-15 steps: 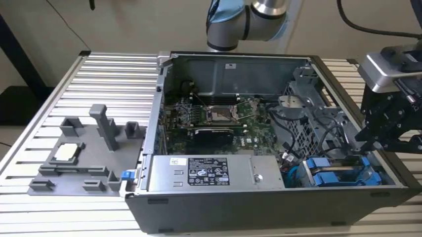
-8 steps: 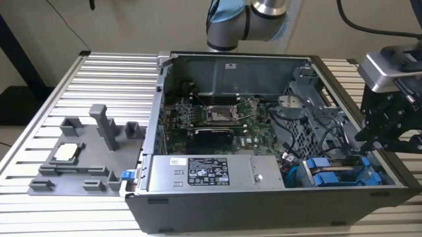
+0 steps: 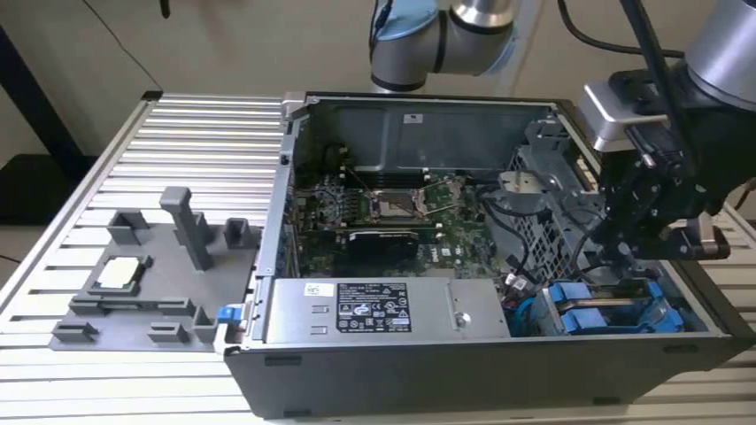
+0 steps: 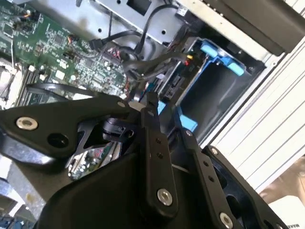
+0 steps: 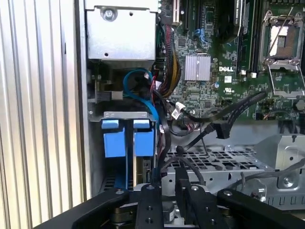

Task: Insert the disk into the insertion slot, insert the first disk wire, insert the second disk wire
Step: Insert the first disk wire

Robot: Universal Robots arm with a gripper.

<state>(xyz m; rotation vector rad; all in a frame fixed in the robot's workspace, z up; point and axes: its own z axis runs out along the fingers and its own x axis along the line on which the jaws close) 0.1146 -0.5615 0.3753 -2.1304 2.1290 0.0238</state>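
First wrist view: hand [image 5: 167,175] near disk [image 5: 144,143], cables [image 5: 233,107] crowding; grip cannot tell.

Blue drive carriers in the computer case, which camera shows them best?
The first wrist view: both blue drive carriers face the camera side by side, in plain sight. The exterior view shows them at its lower right, just under the gripper. The second wrist view catches blue pieces past cables.

The exterior view looks down on the computer case [image 3: 354,376]; both wrist views, close inside, share its blue carriers [image 5: 128,143] [image 4: 224,59].
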